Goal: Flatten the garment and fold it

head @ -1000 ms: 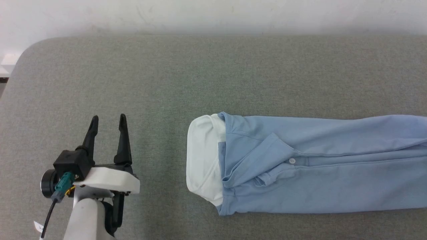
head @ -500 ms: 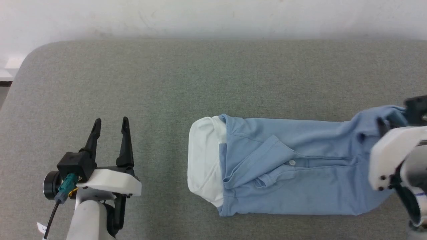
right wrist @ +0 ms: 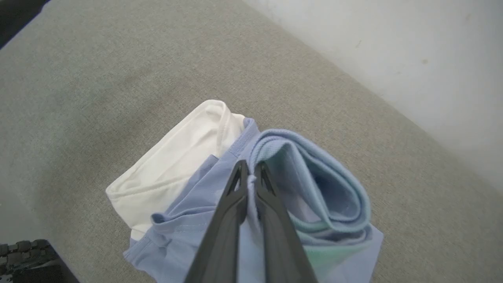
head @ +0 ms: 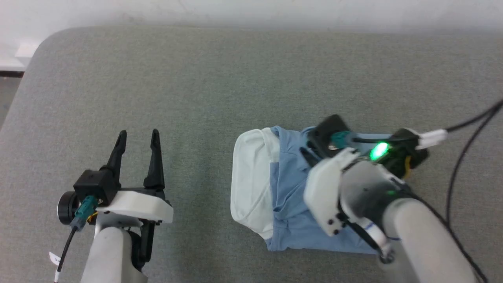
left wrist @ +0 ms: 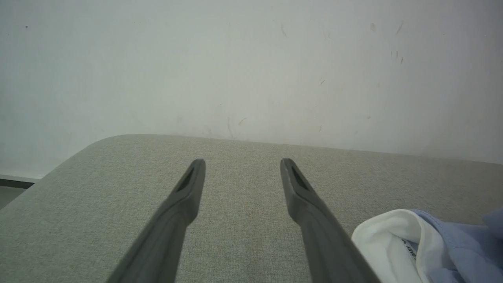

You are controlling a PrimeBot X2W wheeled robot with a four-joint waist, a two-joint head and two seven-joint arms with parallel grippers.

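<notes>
Now the light blue polo shirt lies on the grey padded table, its white collar lying flat. Just beside the collar, on the body side, the right gripper is clenched on a doubled-over fold of blue fabric raised above the shirt. Well apart from the collar on its other side, the left gripper stands over the table, jaws spread, grasping nothing.

A wide table covered in grey woven fabric, with its far left corner rounded. Behind the far edge rises a plain white wall, marked with a few faint scuffs. A thin dark strip shows beyond the table's left edge.
</notes>
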